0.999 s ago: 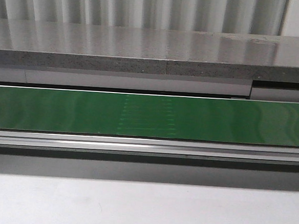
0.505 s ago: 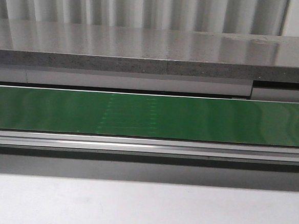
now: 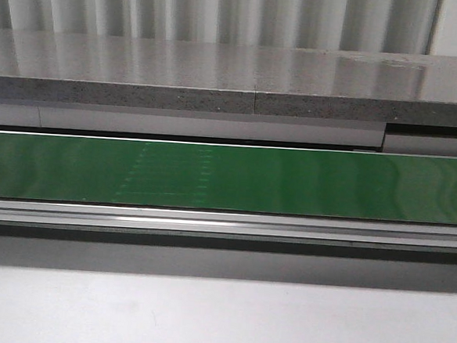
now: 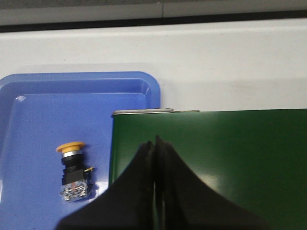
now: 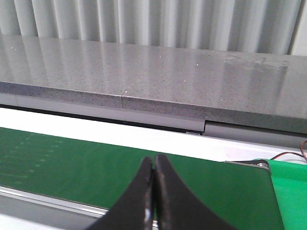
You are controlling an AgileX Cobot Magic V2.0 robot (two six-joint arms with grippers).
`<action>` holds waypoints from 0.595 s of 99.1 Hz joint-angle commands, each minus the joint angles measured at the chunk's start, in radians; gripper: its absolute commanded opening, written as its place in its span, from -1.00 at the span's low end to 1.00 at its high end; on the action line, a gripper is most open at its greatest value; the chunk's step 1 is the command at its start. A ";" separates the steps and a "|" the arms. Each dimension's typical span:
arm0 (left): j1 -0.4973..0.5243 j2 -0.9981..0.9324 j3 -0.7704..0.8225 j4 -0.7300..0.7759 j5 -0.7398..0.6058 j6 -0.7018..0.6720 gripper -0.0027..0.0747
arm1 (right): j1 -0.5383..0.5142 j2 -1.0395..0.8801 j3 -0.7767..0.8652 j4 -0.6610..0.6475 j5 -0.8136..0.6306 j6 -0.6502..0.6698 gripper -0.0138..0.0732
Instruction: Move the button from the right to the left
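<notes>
- The button (image 4: 73, 171) lies on its side in a blue tray (image 4: 29, 115), yellow cap at one end, at nine o'clock from the left pincer (image 4: 154, 143).
- Left pincer: closed tight, empty, over the green belt (image 4: 230, 153).
- Right pincer (image 5: 154, 160): also pressed together, empty, above the belt; grey tabletop (image 5: 144, 72) at twelve o'clock.
</notes>
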 commanded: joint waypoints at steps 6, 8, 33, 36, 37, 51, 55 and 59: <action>-0.074 -0.123 0.057 -0.015 -0.117 -0.026 -0.98 | 0.004 0.007 -0.021 0.011 -0.081 -0.004 -0.83; -0.083 -0.138 0.065 -0.018 -0.124 -0.026 -0.98 | 0.004 0.007 -0.021 0.011 -0.081 -0.004 -0.83; -0.141 -0.319 0.223 -0.105 -0.241 -0.031 -0.98 | 0.004 0.007 -0.021 0.011 -0.081 -0.004 -0.83; -0.146 -0.339 0.238 -0.105 -0.240 -0.031 -0.98 | 0.004 0.007 -0.021 0.011 -0.081 -0.004 -0.83; -0.146 -0.349 0.244 -0.105 -0.240 -0.031 -0.98 | 0.004 0.007 -0.021 0.011 -0.081 -0.004 -0.83; -0.146 -0.448 0.308 -0.110 -0.256 -0.031 -0.98 | 0.004 0.007 -0.021 0.011 -0.081 -0.004 -0.83; -0.146 -0.481 0.327 -0.126 -0.267 -0.031 -0.98 | 0.004 0.007 -0.021 0.011 -0.081 -0.004 -0.83; -0.146 -0.508 0.341 -0.139 -0.272 -0.031 -0.98 | 0.004 0.007 -0.021 0.011 -0.081 -0.004 -0.83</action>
